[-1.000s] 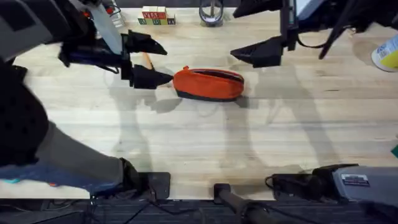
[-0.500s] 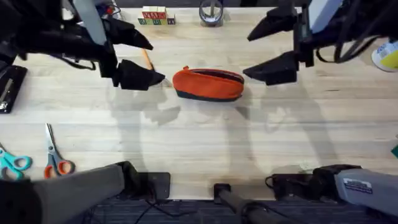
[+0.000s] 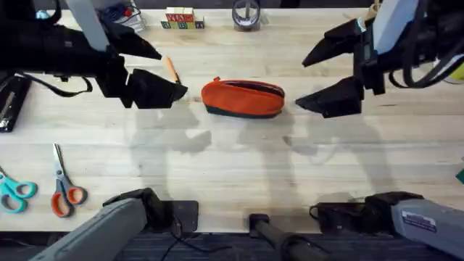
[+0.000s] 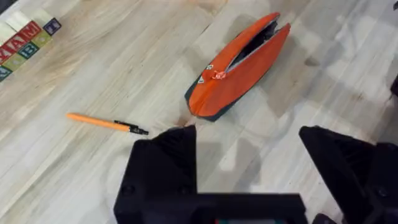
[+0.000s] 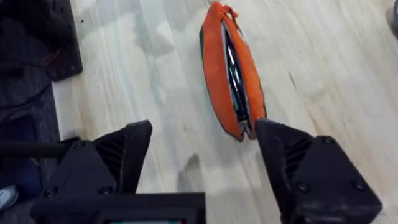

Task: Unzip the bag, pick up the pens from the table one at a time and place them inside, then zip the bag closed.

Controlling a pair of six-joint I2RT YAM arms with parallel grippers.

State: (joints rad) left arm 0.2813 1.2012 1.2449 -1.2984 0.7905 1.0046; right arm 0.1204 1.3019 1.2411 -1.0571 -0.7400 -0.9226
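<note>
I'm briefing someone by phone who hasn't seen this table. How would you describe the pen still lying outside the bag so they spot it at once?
Start at the orange bag in the middle of the wooden table, zipper open. Left of it, toward the letter blocks, lies the pen. It is a slim orange stick with a dark tip, unlike the bulkier orange-handled scissors.

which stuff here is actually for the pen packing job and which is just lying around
For the job: bag, unzipped; orange pen on the table.

Lying about: two pairs of scissors, letter blocks, tape roll.
</note>
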